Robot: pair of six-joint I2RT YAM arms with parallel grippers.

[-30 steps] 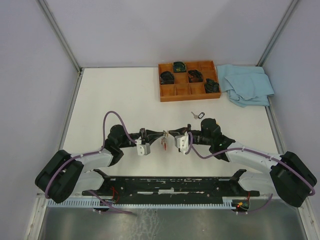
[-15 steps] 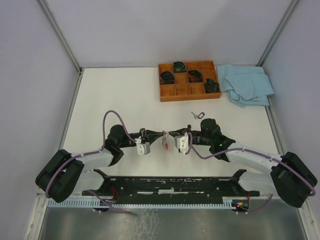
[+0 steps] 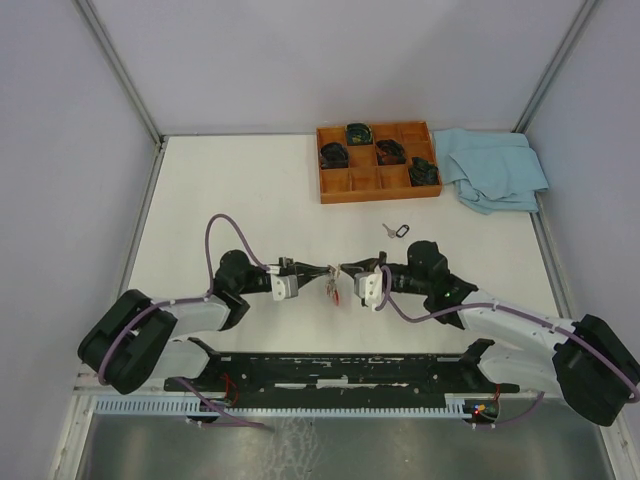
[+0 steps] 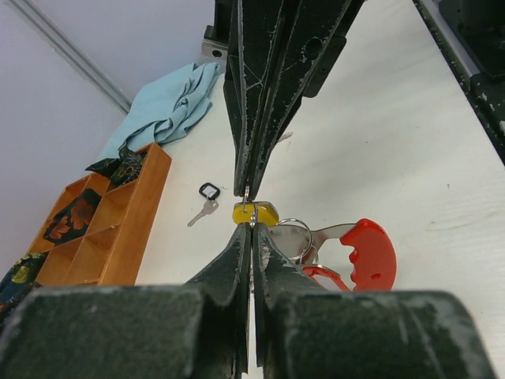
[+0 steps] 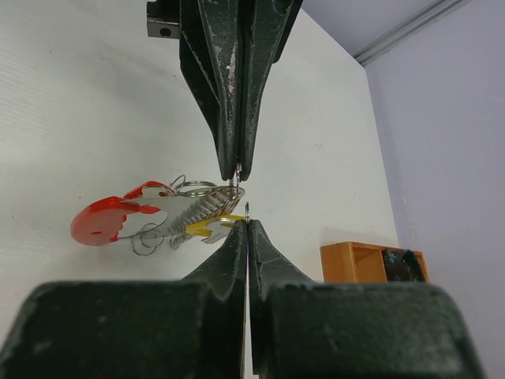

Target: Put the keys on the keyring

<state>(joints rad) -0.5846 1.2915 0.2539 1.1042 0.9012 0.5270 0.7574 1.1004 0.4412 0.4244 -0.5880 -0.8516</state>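
Dangling well above the white table (image 3: 220,200) is the thin silver keyring (image 4: 296,230) with its curved red band, the red-capped metal key (image 4: 367,253) and a yellow-capped key (image 4: 264,213) bunched at it, seemingly threaded. Whether the second yellow one is on, I can't tell. Left gripper (image 4: 248,230) and right gripper (image 4: 245,188) meet tip to tip, both clenched on the ring's wire. Near the wooden tray (image 3: 378,190) the plain silver key (image 3: 388,230) lies apart.
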